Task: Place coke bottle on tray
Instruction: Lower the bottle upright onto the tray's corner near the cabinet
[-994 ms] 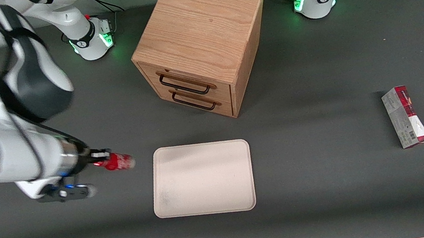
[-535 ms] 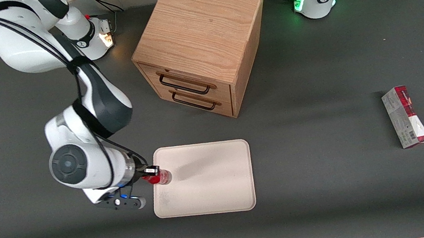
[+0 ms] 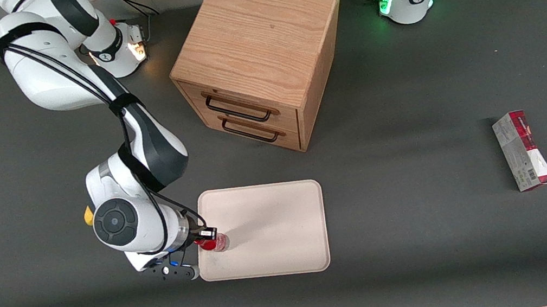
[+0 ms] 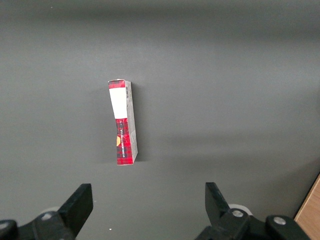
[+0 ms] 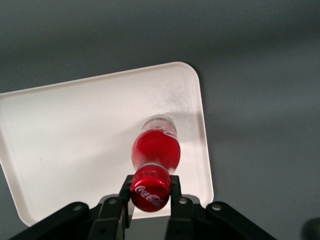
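Observation:
The coke bottle [image 3: 216,241] is a small red bottle with a red cap and white lettering. My right gripper [image 3: 208,235] is shut on it near the cap. The bottle sits over the working-arm end of the cream tray [image 3: 275,235], near the tray's corner closest to the front camera. In the right wrist view the gripper [image 5: 150,192] clamps the cap of the bottle [image 5: 156,150], and the bottle's clear base points down at the tray [image 5: 75,145]. Whether the base touches the tray I cannot tell.
A wooden two-drawer cabinet [image 3: 258,57] stands farther from the front camera than the tray. A red-and-grey carton box [image 3: 523,151] lies toward the parked arm's end, also in the left wrist view [image 4: 123,122]. A small yellow object [image 3: 88,215] peeks out beside my arm.
My right gripper has carried the bottle from beside the tray to over the tray's edge and then a little nearer the front camera and lower.

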You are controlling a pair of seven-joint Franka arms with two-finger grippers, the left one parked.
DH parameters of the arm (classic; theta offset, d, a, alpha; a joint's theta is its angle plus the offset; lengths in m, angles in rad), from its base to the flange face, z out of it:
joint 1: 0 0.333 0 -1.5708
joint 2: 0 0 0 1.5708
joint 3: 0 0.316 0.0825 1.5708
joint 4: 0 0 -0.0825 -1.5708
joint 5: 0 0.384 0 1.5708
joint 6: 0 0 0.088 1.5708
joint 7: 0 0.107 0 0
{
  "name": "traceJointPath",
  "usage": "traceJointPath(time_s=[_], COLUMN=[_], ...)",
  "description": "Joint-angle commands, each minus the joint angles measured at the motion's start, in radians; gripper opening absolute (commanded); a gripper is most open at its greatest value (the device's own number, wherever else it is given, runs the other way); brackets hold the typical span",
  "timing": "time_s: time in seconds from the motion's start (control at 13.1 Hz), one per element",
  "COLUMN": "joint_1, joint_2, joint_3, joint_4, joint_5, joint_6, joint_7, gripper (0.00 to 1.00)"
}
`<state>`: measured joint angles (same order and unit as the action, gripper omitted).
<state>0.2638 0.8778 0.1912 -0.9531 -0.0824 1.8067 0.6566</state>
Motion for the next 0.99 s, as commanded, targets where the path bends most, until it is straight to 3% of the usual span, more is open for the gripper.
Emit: traceJointPath(time_s=[0.0,0.31,0.38,0.46,0.54,0.61,0.69,0.92], joint_1=[0.009,0.009,0.009,0.009,0.009,0.009,0.011,0.015], joint_2=[0.038,0.044,0.046,0.046,0.047,0.050,0.052,0.053], joint_3=[-0.015,-0.027,-0.027,-0.027,-0.027,-0.027,-0.027,-0.025], joint_4=[0.046,0.046,0.046,0.045,0.045,0.043,0.042,0.040], joint_5=[-0.020,-0.027,-0.027,-0.033,-0.045,-0.059,-0.074,-0.080], joint_6=[0.020,0.056,0.056,0.056,0.054,0.056,0.056,0.054], joint_7=[0.029,0.029,0.029,0.028,0.028,0.029,0.029,0.029], gripper=[0.04,0.05,0.09,0.18,0.40,0.74,1.00,1.00])
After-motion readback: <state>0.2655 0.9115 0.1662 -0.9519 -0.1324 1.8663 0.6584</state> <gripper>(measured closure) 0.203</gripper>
